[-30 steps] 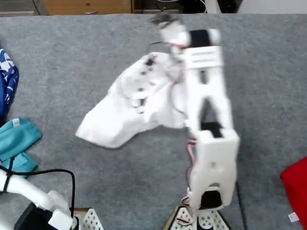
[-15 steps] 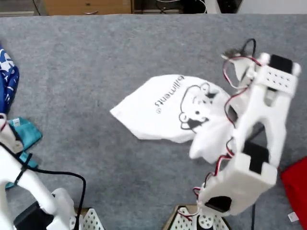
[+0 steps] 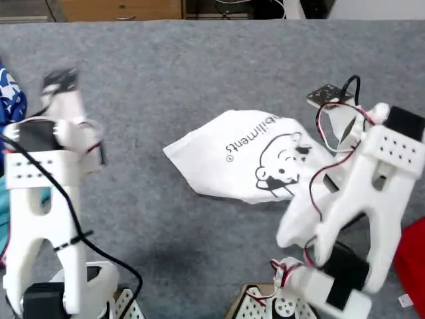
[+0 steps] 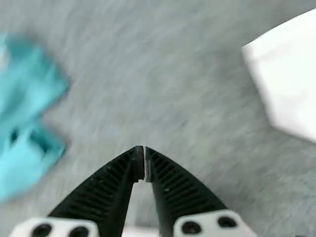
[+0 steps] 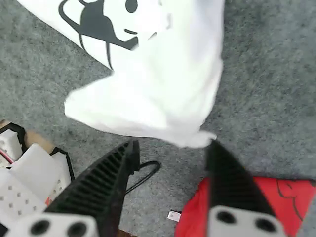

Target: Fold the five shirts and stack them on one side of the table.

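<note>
A white shirt [image 3: 239, 156] with a black bear print lies spread at the table's middle, its right part bunched into a lump [image 5: 153, 94]. My right gripper [image 5: 173, 144] is open just above that lump's front edge, with nothing between its fingers. The right arm [image 3: 378, 186] stands over the shirt's right side. My left gripper [image 4: 139, 149] is shut and empty above bare grey carpet. A teal shirt [image 4: 24, 143] lies to one side of it and a corner of the white shirt [image 4: 291, 84] to the other. The left arm [image 3: 40, 166] stands raised at the table's left.
A blue patterned shirt [image 3: 10, 106] lies at the left edge. A red shirt [image 3: 412, 252] lies at the front right, close below the right gripper's fingers [image 5: 232, 207]. The arm bases [image 3: 279, 302] stand at the front edge. Grey carpet [image 3: 166, 60] covers the far half.
The right arm pulled the white shirt right and towards the front, turning its print face up, then let go. The left arm rose from the front left corner over the table's left.
</note>
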Controlling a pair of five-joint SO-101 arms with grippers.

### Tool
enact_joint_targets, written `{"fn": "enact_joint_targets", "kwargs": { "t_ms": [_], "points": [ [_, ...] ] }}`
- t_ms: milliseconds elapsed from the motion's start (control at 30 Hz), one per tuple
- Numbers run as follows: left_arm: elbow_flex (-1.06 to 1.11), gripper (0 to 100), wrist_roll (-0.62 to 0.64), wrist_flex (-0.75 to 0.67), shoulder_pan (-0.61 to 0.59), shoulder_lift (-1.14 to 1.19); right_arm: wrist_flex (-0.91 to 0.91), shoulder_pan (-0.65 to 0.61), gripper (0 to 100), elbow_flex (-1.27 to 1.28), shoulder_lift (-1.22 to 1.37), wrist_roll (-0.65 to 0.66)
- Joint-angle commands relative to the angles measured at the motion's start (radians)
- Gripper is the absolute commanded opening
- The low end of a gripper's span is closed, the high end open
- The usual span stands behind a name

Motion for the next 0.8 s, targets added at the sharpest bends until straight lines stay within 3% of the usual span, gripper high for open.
{"fn": "enact_joint_targets", "kwargs": {
  "t_ms": [0, 133, 300, 600, 767],
  "points": [
    [-0.058, 11, 0.046, -0.143, 0.158, -0.016, 0.012, 0.019, 30.6, 0.016, -0.150, 0.011],
    [-0.054, 12, 0.106, -0.249, 0.287, 0.082, 0.012, 0.019, 30.6, 0.019, -0.245, 0.002],
    [-0.141, 13, 0.109, -0.331, 0.399, 0.383, -0.008, 0.019, 30.6, 0.022, -0.265, -0.026],
    [-0.680, 13, 0.107, -0.262, 0.483, 0.963, -0.098, 0.018, 30.6, 0.142, -0.265, -0.048],
    [-1.008, 22, 0.152, -0.173, 0.489, 1.247, -0.123, 0.015, 30.6, 0.170, -0.265, -0.048]
  ]
}}
